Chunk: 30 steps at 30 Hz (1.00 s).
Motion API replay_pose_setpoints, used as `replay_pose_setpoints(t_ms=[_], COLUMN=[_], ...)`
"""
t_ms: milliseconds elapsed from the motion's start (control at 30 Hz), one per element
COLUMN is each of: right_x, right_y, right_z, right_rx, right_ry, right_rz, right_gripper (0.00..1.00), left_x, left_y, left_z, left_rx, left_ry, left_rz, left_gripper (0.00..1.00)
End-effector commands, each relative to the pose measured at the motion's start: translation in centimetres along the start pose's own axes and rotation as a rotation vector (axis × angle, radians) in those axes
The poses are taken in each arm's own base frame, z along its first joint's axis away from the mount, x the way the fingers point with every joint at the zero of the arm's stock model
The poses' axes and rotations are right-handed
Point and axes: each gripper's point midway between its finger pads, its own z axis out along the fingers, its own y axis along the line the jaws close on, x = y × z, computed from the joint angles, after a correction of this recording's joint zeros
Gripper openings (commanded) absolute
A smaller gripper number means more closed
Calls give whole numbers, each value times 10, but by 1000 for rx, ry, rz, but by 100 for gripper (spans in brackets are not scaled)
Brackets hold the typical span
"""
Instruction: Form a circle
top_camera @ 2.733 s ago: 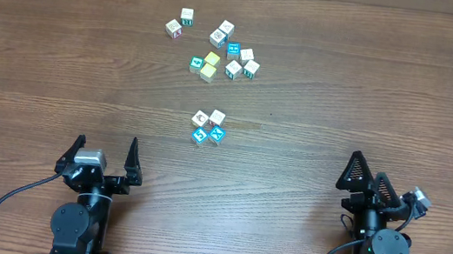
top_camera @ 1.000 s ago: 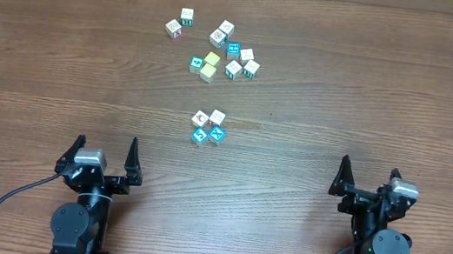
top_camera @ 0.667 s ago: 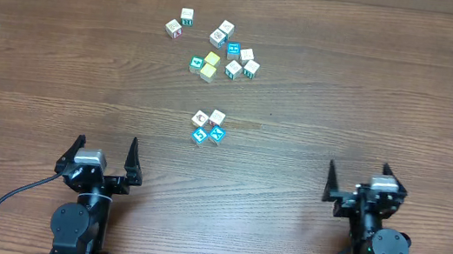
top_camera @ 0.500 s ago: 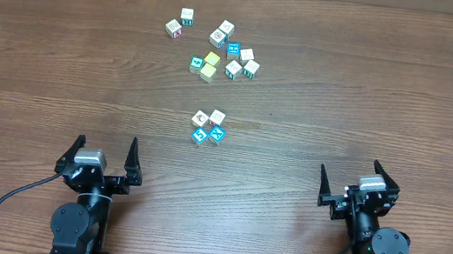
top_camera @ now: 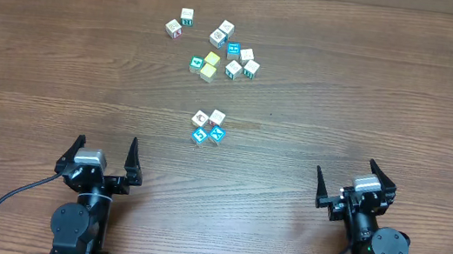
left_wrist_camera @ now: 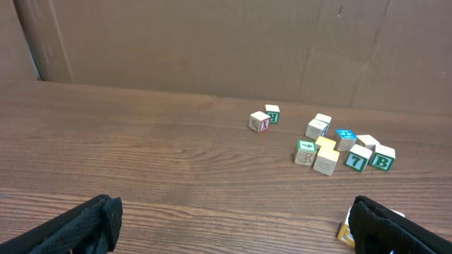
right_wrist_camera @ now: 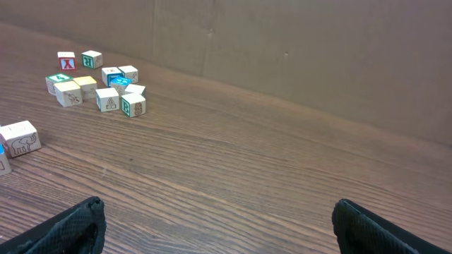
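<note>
**Desk:** Where is the circle sitting?

**Photographer:** The unfinished circle [top_camera: 208,127] of four tiny toy cubes, printed white and cyan, is lying mid-way across the brown wood-grain bench [top_camera: 408,81]. It is bunching rather than ringing, well apart from the larger scatter [top_camera: 221,53] of white, cyan and yellow cubes on the far side. The black left hand [top_camera: 106,144] and black right hand [top_camera: 346,171] are hovering at the near edge, jaws spread wide and pinching nothing.

**Desk:** How are the cubes likely handling?

**Photographer:** Probably light, rigid and apt to skid on smooth wood. Pinching one across opposite flat faces is looking safest, though the close packing is leaving little finger room.

**Desk:** Anything hiding?

**Photographer:** The symbols are reading too small from overhead. Both wrist views are cropping the group at their edges.
</note>
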Motion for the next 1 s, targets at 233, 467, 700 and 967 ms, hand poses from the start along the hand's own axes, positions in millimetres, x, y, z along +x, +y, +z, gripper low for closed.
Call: replay_pose_setpoints(t_ms=[233,467,700,967], right_x=[2,2,-8,-24], right_y=[1,1,-4,-7], right_z=[0,0,-3,-9], right_rx=[-3,-3,16,33], right_ry=[-4,-4,-48,-122], right_rz=[-3,-3,-3,-5], right_gripper=[100,100,100,100], left_x=[-1,-1,-1,-1], left_y=[-1,-1,-1,-1], left_z=[0,0,0,0], left_rx=[6,6,6,6], left_ry=[-8,-8,-8,-8], left_rz=[29,29,29,29], left_gripper=[100,100,100,99])
